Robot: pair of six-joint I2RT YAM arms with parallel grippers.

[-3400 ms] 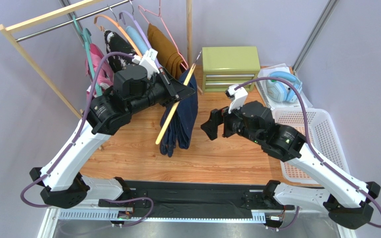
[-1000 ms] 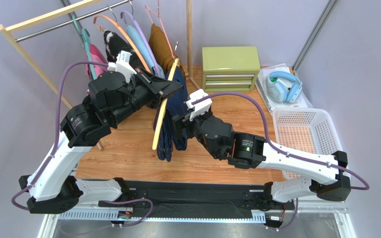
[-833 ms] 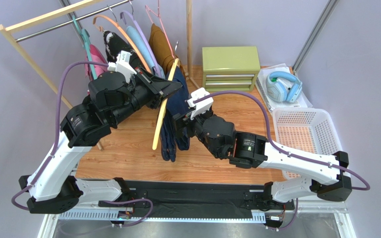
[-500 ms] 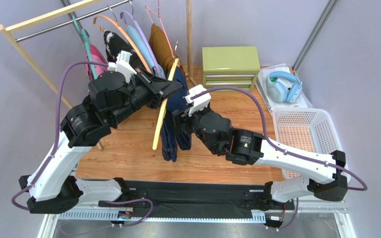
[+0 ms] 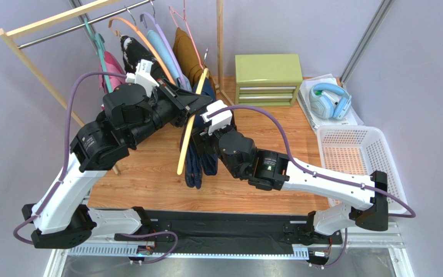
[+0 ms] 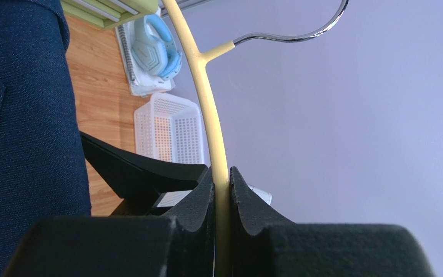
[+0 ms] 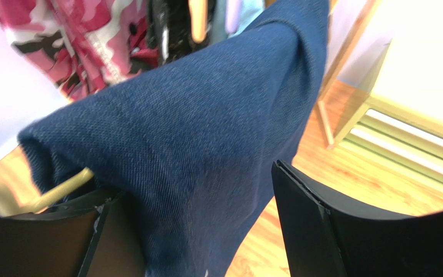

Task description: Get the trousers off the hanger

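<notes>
Denim trousers (image 7: 195, 133) now sit inside our wide-open right gripper (image 7: 203, 219), ready to grab. Left gripper (image 6: 221, 187) pinches the yellow hanger (image 6: 205, 98).

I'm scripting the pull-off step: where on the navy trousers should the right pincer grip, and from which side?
Grip the navy trousers at the fold hanging just under the yellow hanger, coming from the right, opposite the left pincer that clamps the hanger. The cloth hangs doubled there, and the open right pincer straddles it.
</notes>
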